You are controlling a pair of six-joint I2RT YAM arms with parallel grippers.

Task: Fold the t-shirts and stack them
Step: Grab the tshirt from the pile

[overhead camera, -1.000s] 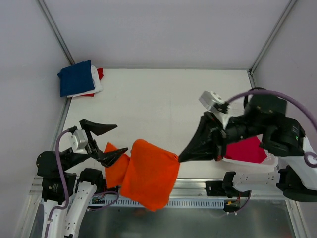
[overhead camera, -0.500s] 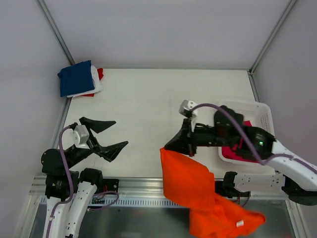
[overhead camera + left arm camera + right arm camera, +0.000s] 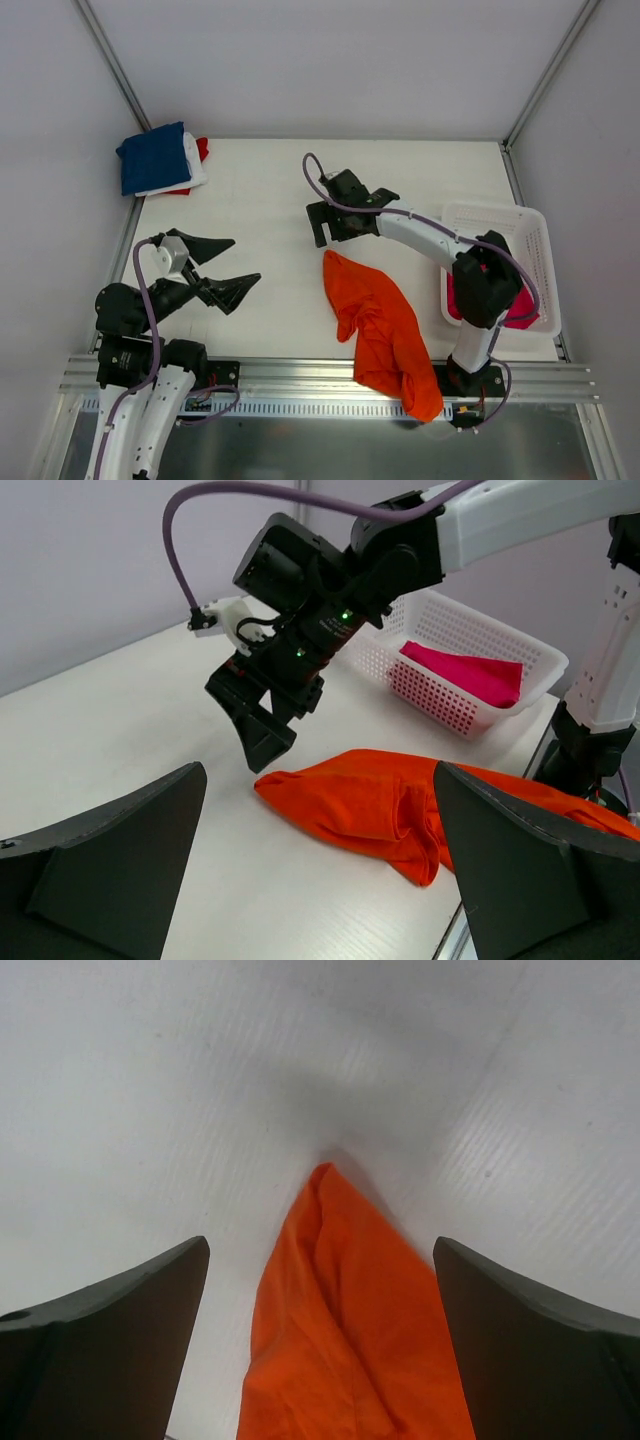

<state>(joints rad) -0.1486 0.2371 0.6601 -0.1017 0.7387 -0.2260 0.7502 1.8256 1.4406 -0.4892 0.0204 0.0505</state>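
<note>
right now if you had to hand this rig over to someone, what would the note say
Left gripper: open, empty, over the near left of the table.
Right gripper: open, empty, at the far tip of the orange t-shirt, not gripping it.
Orange t-shirt: crumpled and unfolded mid-table, its near end hanging over the near edge.
Magenta t-shirt: in the white basket on the right.
Done: a stack in the far left corner, navy t-shirt on top, white t-shirt under it, a bit of red t-shirt showing beneath.
Left: spread, fold and stack the orange one, then the magenta one.
</note>
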